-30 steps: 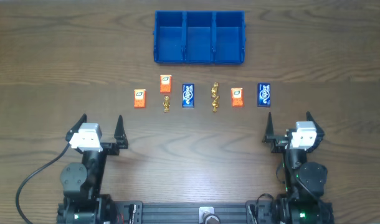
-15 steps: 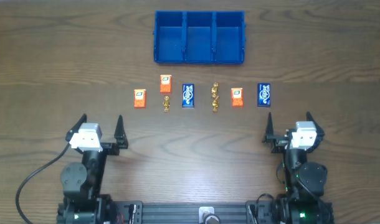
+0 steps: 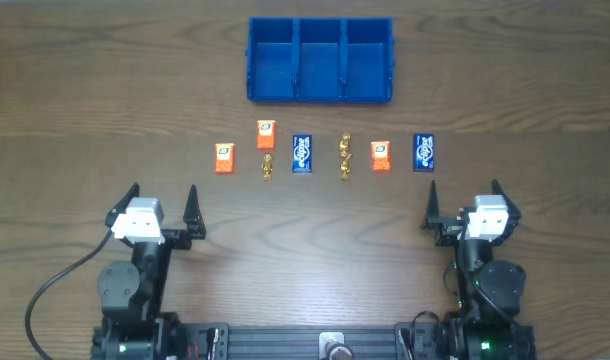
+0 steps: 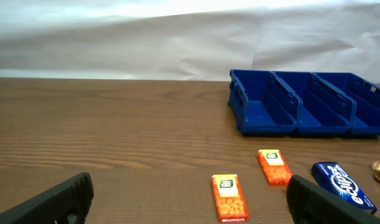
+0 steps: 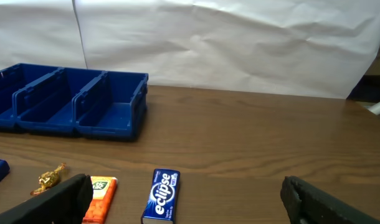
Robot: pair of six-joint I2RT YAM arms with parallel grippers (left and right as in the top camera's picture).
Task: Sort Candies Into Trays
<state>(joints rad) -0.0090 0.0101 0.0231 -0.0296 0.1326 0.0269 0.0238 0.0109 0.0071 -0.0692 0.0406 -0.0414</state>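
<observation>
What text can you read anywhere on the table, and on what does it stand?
Blue packs: white brand lettering along the top face; no numbers legible.
Orange boxes: a small green-and-white label, too small to read.
Gold candies, tray, table: no print visible.

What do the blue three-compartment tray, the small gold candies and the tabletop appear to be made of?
Blue three-compartment tray: probably moulded plastic, evenly coloured with a slight sheen and thin ribbed walls. Small gold candies: crinkled metallic foil wrappers, judging by the glints. Brown tabletop: wood or wood-grain laminate, matt, with grain lines; which one is unclear.
</observation>
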